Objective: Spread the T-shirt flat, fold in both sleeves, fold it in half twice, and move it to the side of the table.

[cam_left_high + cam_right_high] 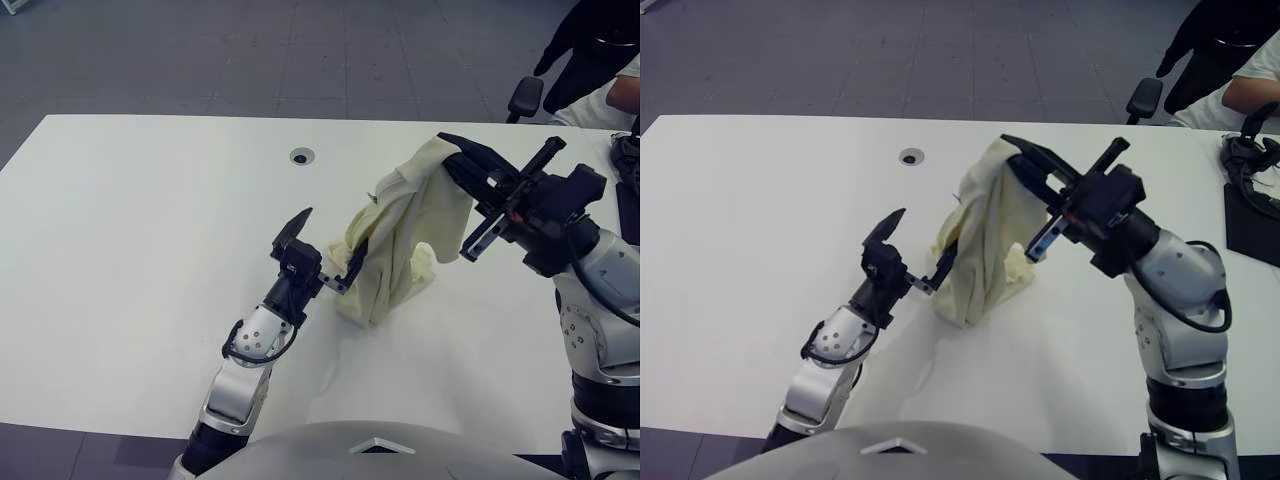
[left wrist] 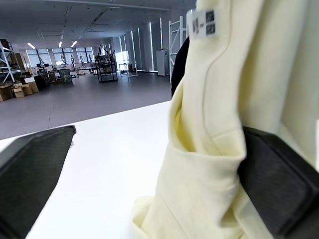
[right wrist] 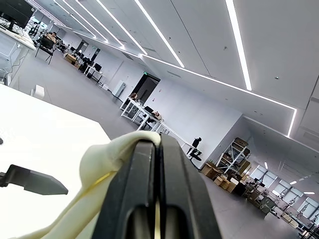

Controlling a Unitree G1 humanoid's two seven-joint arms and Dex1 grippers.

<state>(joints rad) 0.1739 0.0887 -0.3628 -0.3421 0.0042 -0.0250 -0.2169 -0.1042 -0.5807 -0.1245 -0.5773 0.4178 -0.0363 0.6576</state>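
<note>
Two grippers are hovering over the table (image 1: 130,250). A cable hole (image 1: 301,156) is sitting beyond my left gripper (image 1: 326,250), and black gear (image 1: 1252,185) is lying outside my right gripper (image 1: 455,152); neither is blocking me. I am pinching the shirt (image 1: 405,230) with the right gripper closed, the cloth hanging below it to the table. My left gripper is gaping wide, one finger (image 2: 279,184) pressing the shirt's lower folds, gripping nothing. The right wrist view is showing cloth squeezed between the fingers (image 3: 134,199); the head views are showing the whole drape.

Silver-grey arm shells (image 1: 1170,270) — black joints (image 1: 1180,395), looped black cables (image 1: 1226,300).
</note>
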